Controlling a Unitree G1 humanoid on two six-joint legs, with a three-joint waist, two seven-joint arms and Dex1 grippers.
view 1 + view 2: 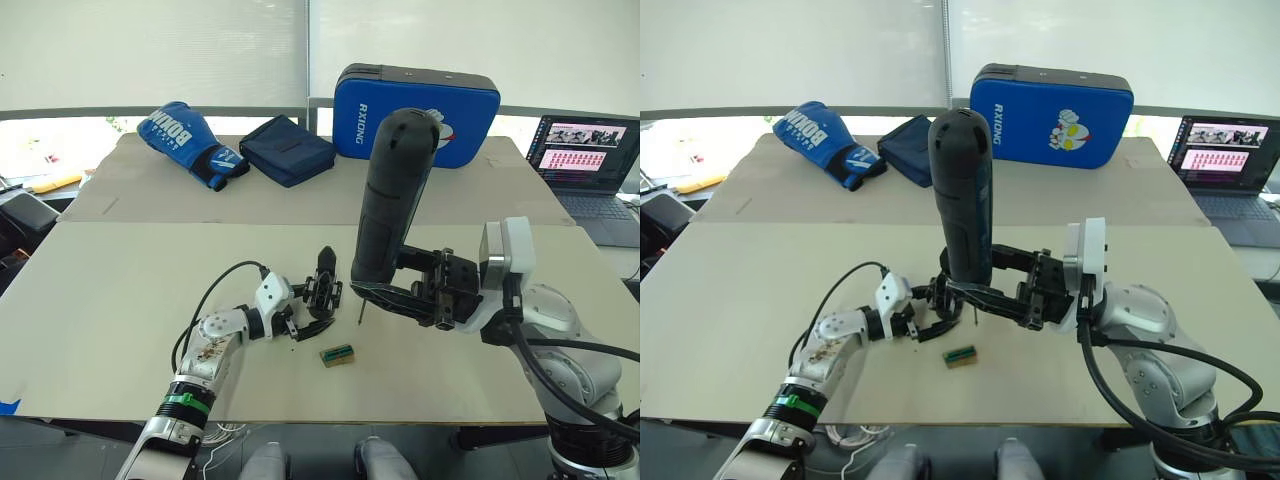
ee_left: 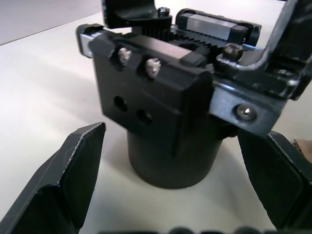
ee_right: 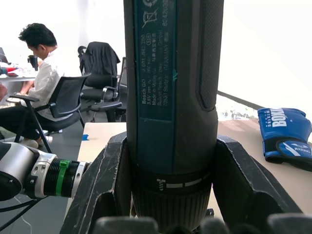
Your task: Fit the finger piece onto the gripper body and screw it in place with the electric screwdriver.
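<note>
The gripper body (image 1: 324,290) stands on the table, a small black block on a round base (image 2: 170,161) with silver screws and two fingers rising from it. My left gripper (image 1: 312,312) is open, its fingers (image 2: 73,175) on either side of the base with a gap showing on one side. The electric screwdriver (image 1: 395,190) stands upright just right of the body, with my right gripper (image 1: 395,292) shut on its lower end. Its thin bit (image 1: 361,317) points down, well above the table. The finger piece is in my view.
A small green-and-tan block (image 1: 337,354) lies just in front of the body. At the back are a blue boxing glove (image 1: 190,143), a navy pouch (image 1: 287,148) and a blue pad (image 1: 415,113). A laptop (image 1: 590,150) sits far right. A seated person (image 3: 44,87) shows beyond the table.
</note>
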